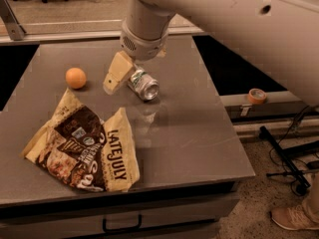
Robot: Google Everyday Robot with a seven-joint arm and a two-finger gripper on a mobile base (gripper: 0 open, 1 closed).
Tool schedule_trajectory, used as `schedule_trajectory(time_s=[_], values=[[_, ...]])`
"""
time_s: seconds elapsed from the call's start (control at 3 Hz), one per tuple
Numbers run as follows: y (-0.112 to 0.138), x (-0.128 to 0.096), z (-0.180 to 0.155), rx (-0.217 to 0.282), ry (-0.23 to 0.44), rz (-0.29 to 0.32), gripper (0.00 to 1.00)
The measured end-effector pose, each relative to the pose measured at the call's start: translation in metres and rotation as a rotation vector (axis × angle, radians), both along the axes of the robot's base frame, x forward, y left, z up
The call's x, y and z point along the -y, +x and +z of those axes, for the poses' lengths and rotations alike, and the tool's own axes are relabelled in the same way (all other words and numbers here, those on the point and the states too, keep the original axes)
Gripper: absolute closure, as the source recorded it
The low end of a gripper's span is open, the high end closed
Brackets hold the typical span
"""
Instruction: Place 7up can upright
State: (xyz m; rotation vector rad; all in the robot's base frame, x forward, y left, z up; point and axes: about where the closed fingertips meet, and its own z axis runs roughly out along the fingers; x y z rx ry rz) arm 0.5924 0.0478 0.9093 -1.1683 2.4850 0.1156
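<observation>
The 7up can [143,85], silvery with a white-and-green label, lies on its side near the middle of the grey table [194,128], its top facing the front right. My gripper [115,78] hangs just left of the can, its tan finger pointing down and left, close beside the can's far end. An orange ball [76,77] sits to the left of the gripper.
A brown and yellow Late July chip bag [84,146] lies crumpled at the table's front left. A roll of orange tape [256,95] sits on a ledge to the right. A drawer handle [122,225] shows below the table front. Cables and a shoe are on the floor at right.
</observation>
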Motion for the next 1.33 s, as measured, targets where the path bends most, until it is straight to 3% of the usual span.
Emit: schedule_trajectory(time_s=[0.67,1.33], values=[[0.056,-0.019,-0.036,-0.017,-0.094,-0.131,0.00],[0.071,-0.022,-0.077,-0.110,-0.228,-0.115,0.40]])
